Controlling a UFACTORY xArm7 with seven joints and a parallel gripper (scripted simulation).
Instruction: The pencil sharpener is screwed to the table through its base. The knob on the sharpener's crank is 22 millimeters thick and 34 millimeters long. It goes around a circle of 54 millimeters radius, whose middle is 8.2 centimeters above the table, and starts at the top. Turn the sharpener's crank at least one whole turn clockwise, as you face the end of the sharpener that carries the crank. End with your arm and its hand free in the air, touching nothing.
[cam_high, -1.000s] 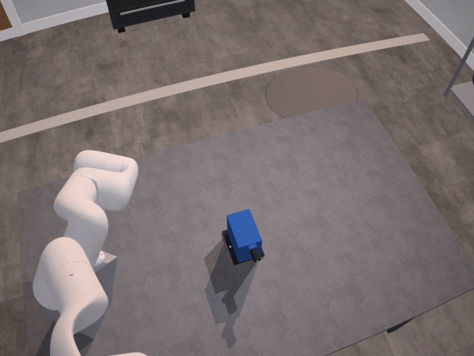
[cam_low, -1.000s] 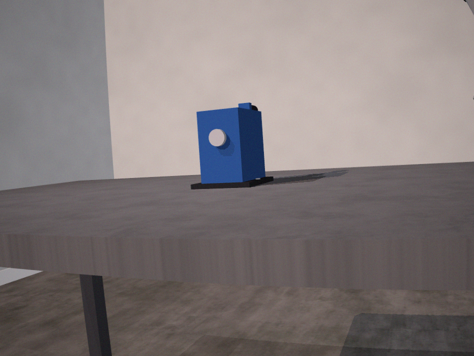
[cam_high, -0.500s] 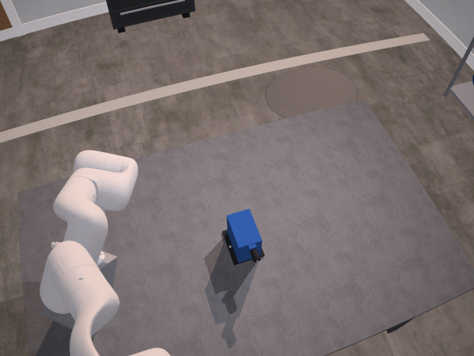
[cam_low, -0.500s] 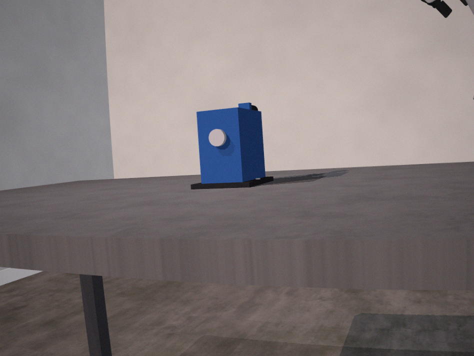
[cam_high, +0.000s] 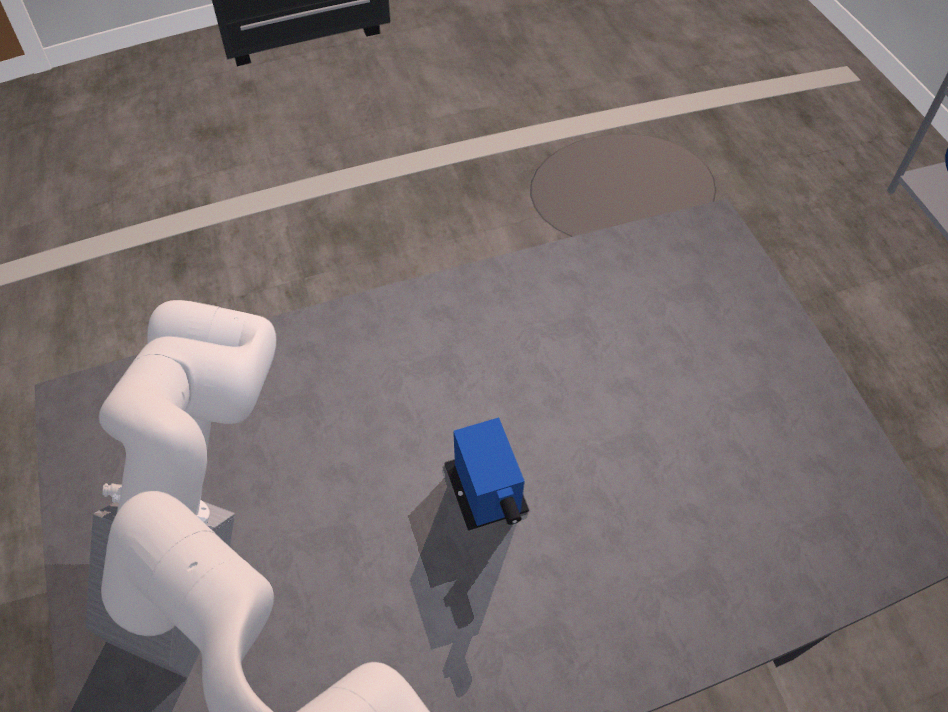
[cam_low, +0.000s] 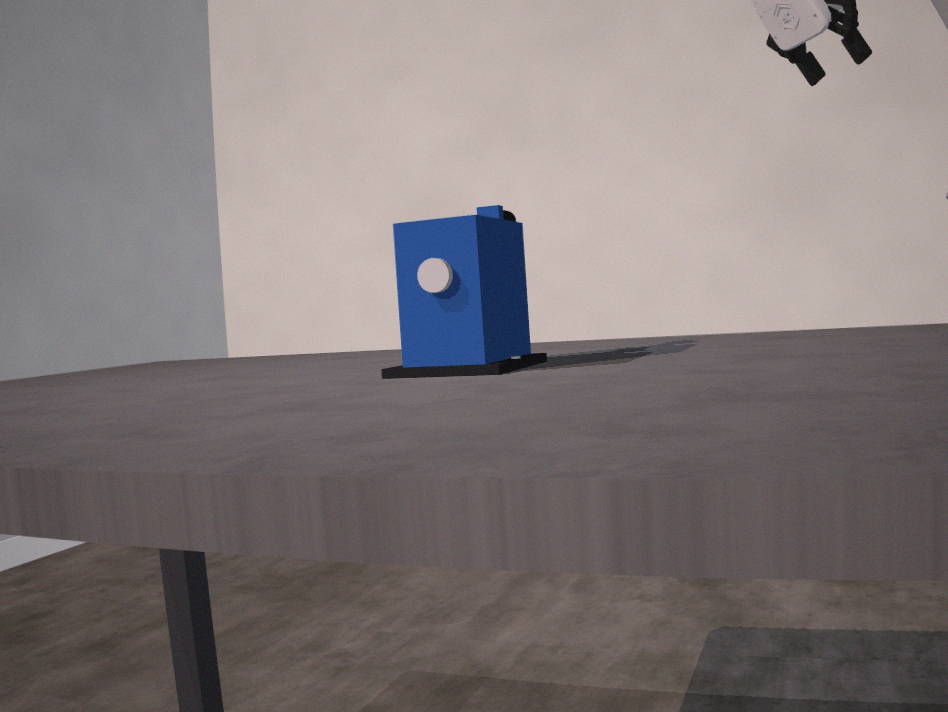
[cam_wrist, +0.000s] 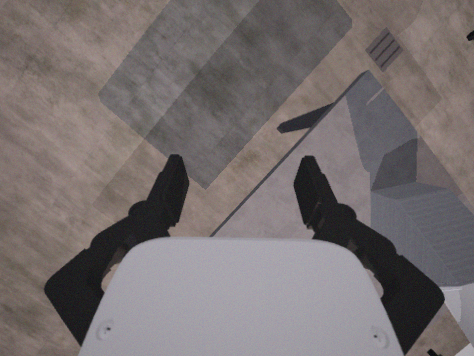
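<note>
The blue pencil sharpener (cam_high: 487, 469) stands near the middle of the grey worktop (cam_high: 689, 398), fixed on a flat black base (cam_high: 457, 490) that shows around its foot. In the top view its crank end faces the near edge of the worktop, and the dark knob (cam_high: 511, 508) sticks out from that end at the top of the box. In the exterior view the opposite face is turned toward the camera, with a pale round disc (cam_low: 434, 275) on it; only a bit of the crank (cam_low: 490, 210) and a sliver of the knob rise above the top edge behind the box.

The white arm (cam_high: 164, 429) rises from its stand at the left end of the worktop and bends out of the bottom of the top view. The claw (cam_low: 829, 55) shows in the upper right corner of the exterior view, high above the worktop and well apart from the sharpener. In the wrist view its two black fingers are spread fully wide with nothing between them, looking down past the edge of the worktop onto the floor (cam_wrist: 60, 100) and a grey mat (cam_wrist: 220, 75).
</note>
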